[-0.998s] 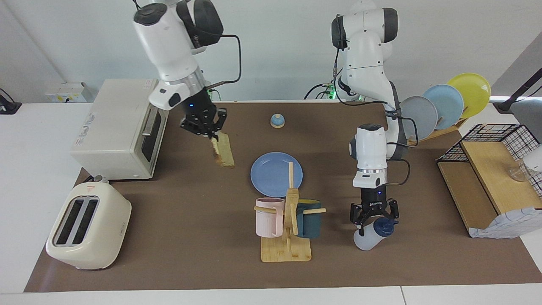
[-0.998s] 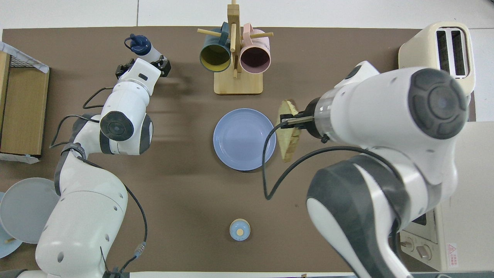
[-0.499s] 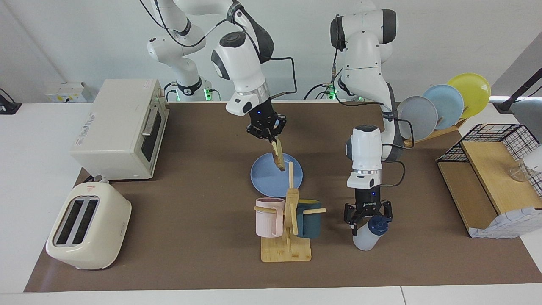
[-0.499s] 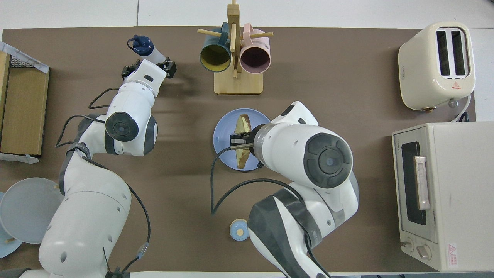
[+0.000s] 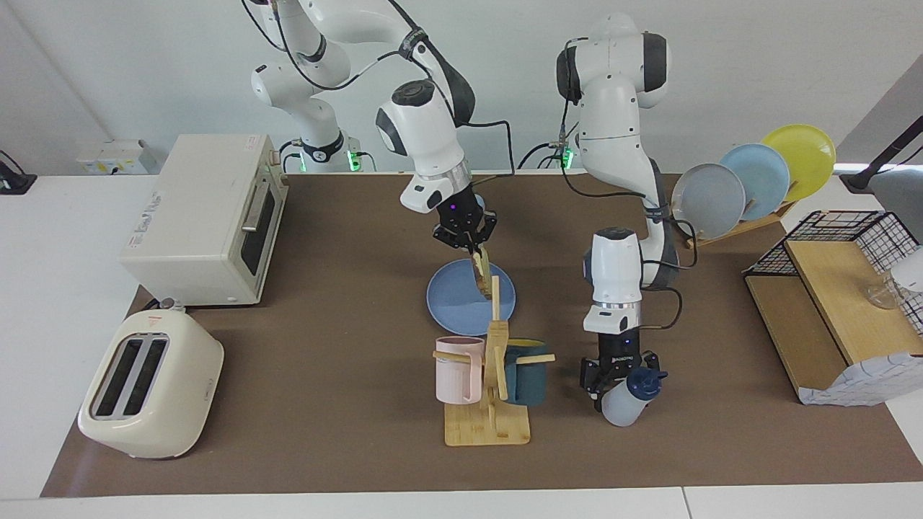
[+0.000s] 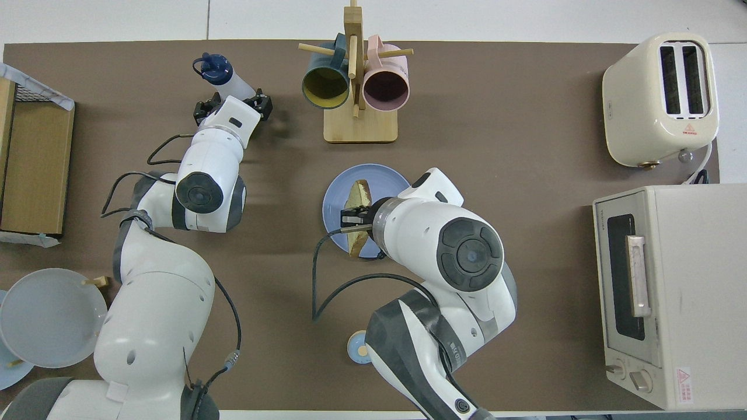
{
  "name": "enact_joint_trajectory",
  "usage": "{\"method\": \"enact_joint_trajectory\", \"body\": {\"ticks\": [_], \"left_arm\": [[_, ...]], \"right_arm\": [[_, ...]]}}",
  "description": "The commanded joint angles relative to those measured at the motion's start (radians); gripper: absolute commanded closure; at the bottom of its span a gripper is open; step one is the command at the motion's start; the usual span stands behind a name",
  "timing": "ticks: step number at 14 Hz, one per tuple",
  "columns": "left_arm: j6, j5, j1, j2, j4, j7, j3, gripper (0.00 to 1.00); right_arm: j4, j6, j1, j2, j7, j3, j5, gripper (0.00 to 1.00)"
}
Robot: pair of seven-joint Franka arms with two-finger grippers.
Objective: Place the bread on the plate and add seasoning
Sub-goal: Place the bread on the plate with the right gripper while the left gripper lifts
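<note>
tan bread (image 5: 482, 274), clenched edgewise by right gripper (image 5: 467, 244) over plate (image 5: 451, 303), should tip flat toward 6 o'clock before release; left gripper (image 5: 613, 375) is open at seasoning (image 5: 626, 396).

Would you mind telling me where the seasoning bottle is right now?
The seasoning bottle is tilted at the open left tool, beside the mug rack, toward the left arm's end of the table.

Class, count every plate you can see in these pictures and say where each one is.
4: a blue plate mid-table under the bread, and grey, light-blue and yellow plates standing in the rack at the left arm's end.
</note>
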Motion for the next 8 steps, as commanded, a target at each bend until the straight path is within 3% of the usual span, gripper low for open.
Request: {"method": "enact_joint_trajectory", "body": {"ticks": [1, 8], "left_arm": [[0.028, -0.003, 0.027, 0.017, 0.032, -0.010, -0.020, 0.00], [0.064, -0.004, 0.043, 0.012, 0.044, -0.056, -0.036, 0.00]], "right_arm": [[-0.059, 0.073, -0.005, -0.029, -0.008, 0.003, 0.014, 1.00], [-0.060, 0.142, -0.041, -0.018, -0.065, 0.003, 0.013, 1.00]]}}
